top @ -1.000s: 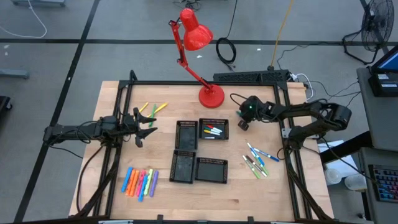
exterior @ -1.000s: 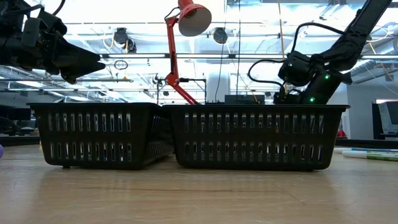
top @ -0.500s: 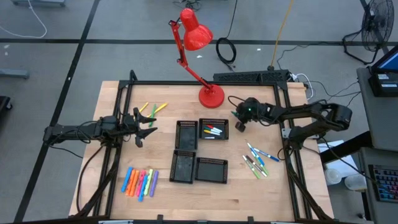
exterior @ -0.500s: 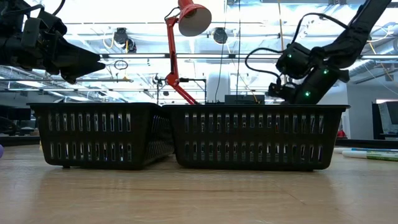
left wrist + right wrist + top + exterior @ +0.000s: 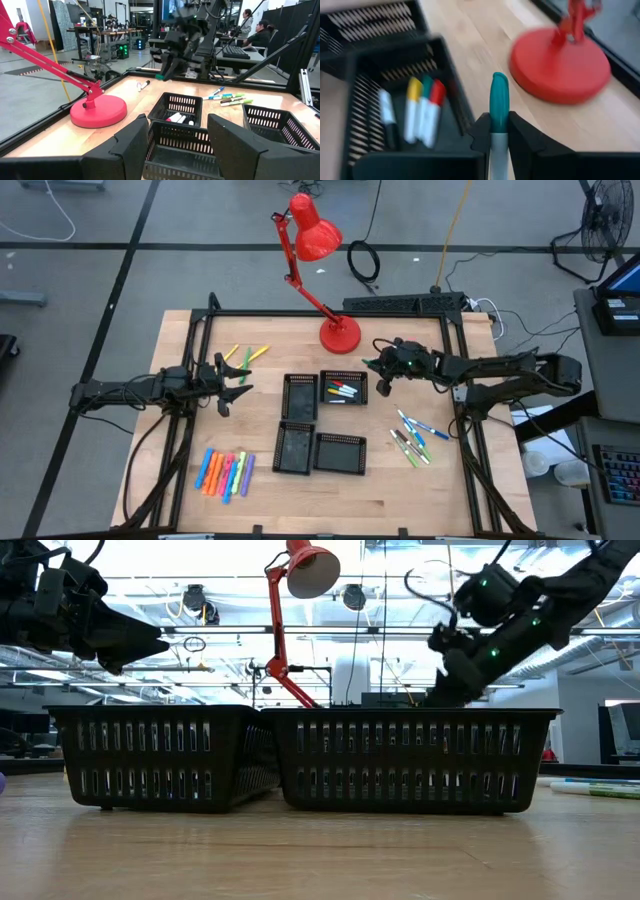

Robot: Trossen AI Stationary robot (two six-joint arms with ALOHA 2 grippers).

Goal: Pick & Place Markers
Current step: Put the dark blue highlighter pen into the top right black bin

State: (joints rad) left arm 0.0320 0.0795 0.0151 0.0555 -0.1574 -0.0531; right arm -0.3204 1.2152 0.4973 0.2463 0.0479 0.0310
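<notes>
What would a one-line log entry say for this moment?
right gripper: shut on teal-capped white marker, beside black mesh tray holding markers | left gripper: open, waiting at table's left | red desk lamp behind tray

Four mesh trays (image 5: 298,397) sit clustered mid-table, with markers (image 5: 342,391) lying in the rear right tray (image 5: 361,387). Behind it stands the desk lamp (image 5: 339,334). The right gripper (image 5: 374,370), clamped on a marker (image 5: 498,107), hangs just right of that tray. The left gripper (image 5: 232,380) hovers left of the cluster, highlighters (image 5: 226,473) front-left, loose markers (image 5: 415,436) right.
</notes>
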